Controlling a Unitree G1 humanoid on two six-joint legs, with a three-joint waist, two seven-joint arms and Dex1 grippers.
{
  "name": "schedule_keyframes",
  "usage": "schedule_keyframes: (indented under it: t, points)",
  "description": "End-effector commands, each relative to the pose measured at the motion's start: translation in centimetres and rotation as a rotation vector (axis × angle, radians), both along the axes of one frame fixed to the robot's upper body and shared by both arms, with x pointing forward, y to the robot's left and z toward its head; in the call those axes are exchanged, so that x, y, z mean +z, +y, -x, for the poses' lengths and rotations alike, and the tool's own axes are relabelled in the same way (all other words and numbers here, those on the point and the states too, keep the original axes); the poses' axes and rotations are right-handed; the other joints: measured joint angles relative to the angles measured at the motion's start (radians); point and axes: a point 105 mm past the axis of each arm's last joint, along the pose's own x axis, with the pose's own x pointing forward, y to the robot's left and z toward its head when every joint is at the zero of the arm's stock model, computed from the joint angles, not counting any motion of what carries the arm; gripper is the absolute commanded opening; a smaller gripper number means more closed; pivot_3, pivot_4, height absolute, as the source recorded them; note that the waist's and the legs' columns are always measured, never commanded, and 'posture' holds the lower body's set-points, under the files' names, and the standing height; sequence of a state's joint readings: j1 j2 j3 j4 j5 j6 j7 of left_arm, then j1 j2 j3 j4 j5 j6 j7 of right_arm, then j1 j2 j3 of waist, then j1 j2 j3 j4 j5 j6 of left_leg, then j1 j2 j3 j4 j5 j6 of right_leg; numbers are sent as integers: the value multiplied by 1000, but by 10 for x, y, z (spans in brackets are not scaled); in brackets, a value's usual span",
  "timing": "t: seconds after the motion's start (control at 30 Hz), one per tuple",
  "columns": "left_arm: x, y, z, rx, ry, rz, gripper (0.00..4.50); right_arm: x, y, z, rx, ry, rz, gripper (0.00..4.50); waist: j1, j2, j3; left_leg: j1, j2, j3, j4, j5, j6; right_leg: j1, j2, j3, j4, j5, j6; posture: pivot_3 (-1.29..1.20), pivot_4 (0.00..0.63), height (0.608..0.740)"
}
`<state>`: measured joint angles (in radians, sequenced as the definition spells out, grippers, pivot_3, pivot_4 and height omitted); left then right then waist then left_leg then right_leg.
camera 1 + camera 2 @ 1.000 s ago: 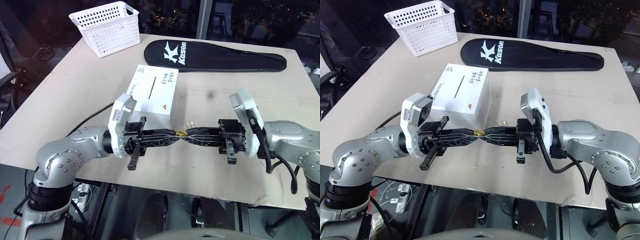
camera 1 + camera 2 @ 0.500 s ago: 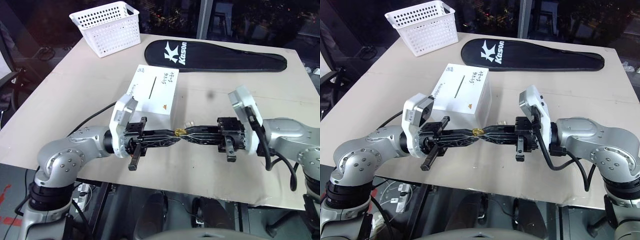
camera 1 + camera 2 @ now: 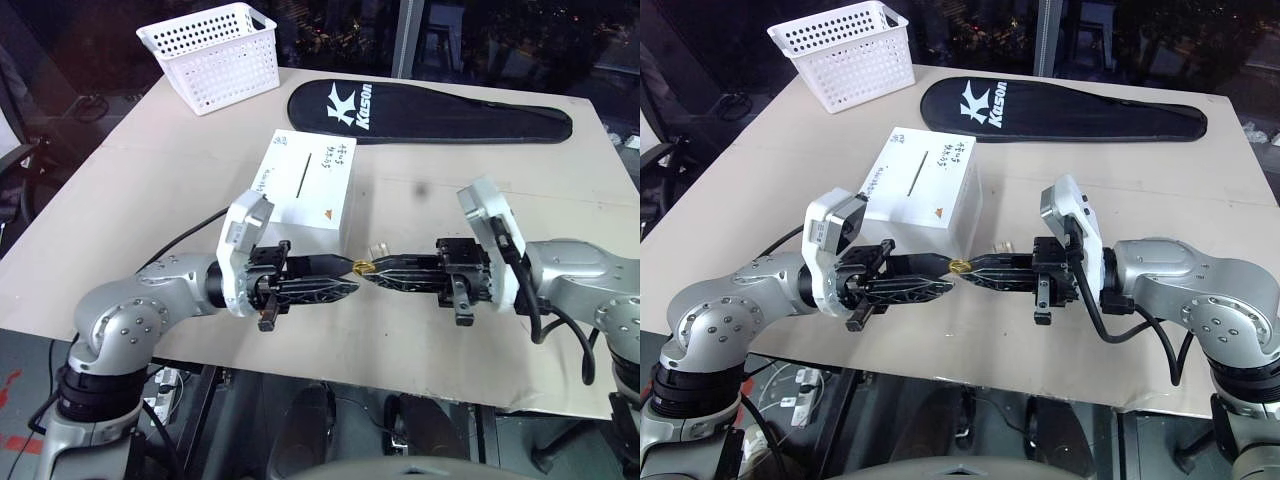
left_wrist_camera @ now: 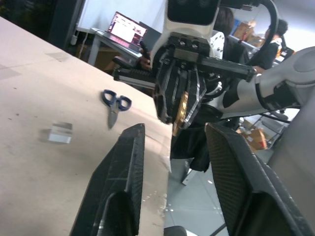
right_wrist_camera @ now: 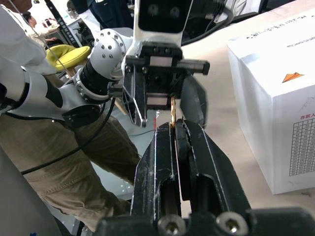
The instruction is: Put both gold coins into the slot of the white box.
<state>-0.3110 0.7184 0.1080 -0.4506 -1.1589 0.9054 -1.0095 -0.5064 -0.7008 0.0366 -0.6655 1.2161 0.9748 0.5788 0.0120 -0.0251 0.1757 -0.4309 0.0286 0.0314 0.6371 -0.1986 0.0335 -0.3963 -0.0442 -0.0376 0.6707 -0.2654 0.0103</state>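
Low in the middle of the frame the two hands meet tip to tip, level above the front edge of the table. The right hand has its fingers pressed together on a gold coin, whose edge shows between the black tips in the left wrist view. The left hand has its fingers apart, one above and one below the coin's height, and from the head views I cannot tell for sure whether either finger touches the coin; in the left wrist view both stand clear of it. Just behind the hands, centre-left of the frame, the white box sits on the table with its slot on the top face, black handwriting beside the slot and a small orange triangle near the front edge. A small clear plastic case lies on the table right of the box, close behind the fingertips. In the upper left stands a white perforated basket, and along the top centre lies a black racket cover. The left wrist view also shows blue-handled scissors on the table.
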Motion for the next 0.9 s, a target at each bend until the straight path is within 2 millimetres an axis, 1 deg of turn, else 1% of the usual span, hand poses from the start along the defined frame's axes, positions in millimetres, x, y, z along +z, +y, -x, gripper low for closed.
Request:
schedule_keyframes:
  t: [0.03,0.07,0.1,0.43,0.5,0.6,0.67,0.7,0.73,0.9]
  points:
    - [6,2,4,-14,-43,5,676,4,0,3,9,-25,-10,0,0,0,0,0,0,0,0,0,0,0,0,0,0,0,0,0,150,740]
    - [6,2,4,-14,-44,5,246,4,0,3,9,-25,-10,0,0,0,0,0,0,0,0,0,0,0,0,0,0,0,0,0,150,740]
    - [6,2,4,-13,-48,5,28,3,0,3,9,-25,-10,0,0,0,0,0,0,0,0,0,0,0,0,0,0,0,0,0,150,740]
    - [14,-2,-1,-9,-58,16,28,1,-1,5,14,-30,5,0,1,0,0,0,0,0,0,0,0,0,0,0,0,0,0,0,150,740]
    - [16,-2,1,-31,-33,26,28,1,-1,5,15,-31,6,0,1,0,0,0,0,0,0,0,0,0,0,0,0,0,0,0,150,740]
    - [16,-2,-3,-17,-47,21,856,1,-1,4,17,-33,3,0,0,0,0,0,0,0,0,0,0,0,0,0,0,-1,2,0,150,740]
    - [12,1,-5,-3,-51,15,1824,1,-1,4,17,-33,2,0,0,0,0,0,0,0,0,0,0,0,0,0,0,-1,2,0,150,740]
    - [11,2,-4,-8,-50,11,1956,1,-1,4,17,-33,2,0,-1,0,0,0,0,0,0,0,0,0,0,0,0,-1,2,0,150,740]
    - [10,2,-3,-11,-50,10,2560,1,-1,4,17,-33,2,0,-1,0,0,0,0,0,0,0,0,0,0,0,0,-1,2,0,150,740]
    - [10,0,1,-17,-61,9,2560,2,-1,5,20,-35,0,0,0,0,0,0,0,0,0,0,0,0,0,0,0,-1,1,0,150,740]
